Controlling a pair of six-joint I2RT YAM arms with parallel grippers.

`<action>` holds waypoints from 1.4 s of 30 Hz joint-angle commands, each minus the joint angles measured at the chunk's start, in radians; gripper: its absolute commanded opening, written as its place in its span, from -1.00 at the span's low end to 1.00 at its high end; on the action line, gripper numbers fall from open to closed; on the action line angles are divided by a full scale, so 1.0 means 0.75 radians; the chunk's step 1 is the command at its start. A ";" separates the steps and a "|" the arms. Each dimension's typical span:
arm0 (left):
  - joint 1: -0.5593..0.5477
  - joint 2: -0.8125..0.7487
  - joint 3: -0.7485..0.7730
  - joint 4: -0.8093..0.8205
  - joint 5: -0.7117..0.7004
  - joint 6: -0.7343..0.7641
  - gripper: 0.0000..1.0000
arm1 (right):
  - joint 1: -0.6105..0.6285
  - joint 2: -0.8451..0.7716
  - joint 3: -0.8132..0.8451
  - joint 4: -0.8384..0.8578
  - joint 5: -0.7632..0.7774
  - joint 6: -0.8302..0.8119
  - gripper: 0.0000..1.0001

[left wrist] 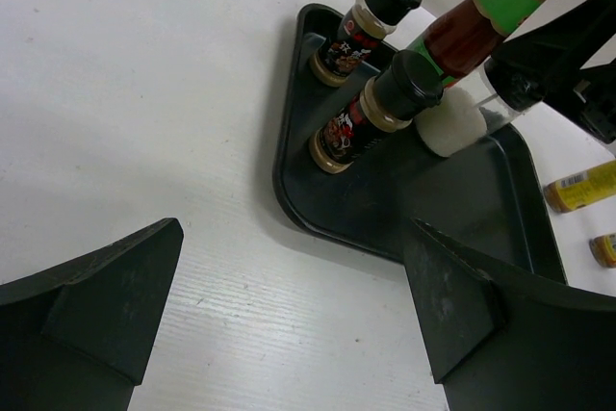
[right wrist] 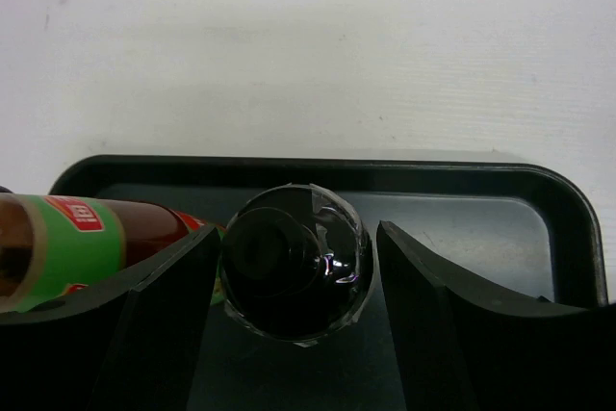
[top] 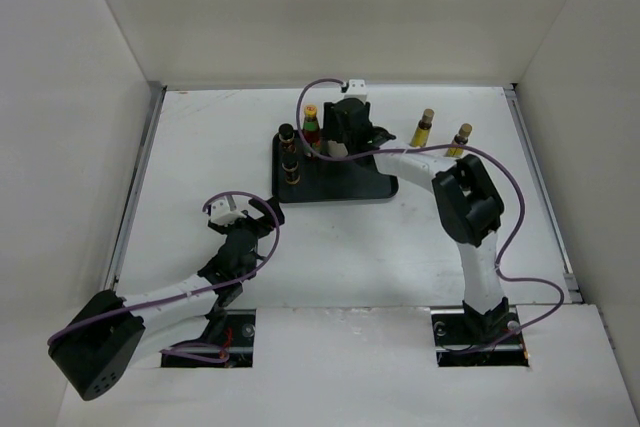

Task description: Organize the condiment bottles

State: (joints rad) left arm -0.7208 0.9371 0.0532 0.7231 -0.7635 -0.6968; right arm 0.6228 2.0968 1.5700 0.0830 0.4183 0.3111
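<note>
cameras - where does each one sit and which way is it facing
top external: above and behind the robot, looking down on the table; left arm and right arm whole.
left wrist: low on the left arm, facing the corner of the black tray and two dark jars; open left hand at the bottom.
right wrist: on the right arm, facing down at a black-capped bottle between the fingers of the right hand.
shared: both wrist views show the green-red bottle and the tray.

White table [top: 340, 247], plain white walls [top: 330, 7] enclosing.
</note>
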 commanded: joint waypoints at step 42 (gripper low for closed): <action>-0.077 0.076 0.060 0.101 0.038 -0.006 1.00 | -0.567 -1.082 -1.206 0.032 0.213 0.189 1.00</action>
State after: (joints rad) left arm -0.7738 0.9974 0.0597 0.7406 -0.7429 -0.6968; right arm 0.2188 1.2472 0.6388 -0.0071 0.6300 0.4683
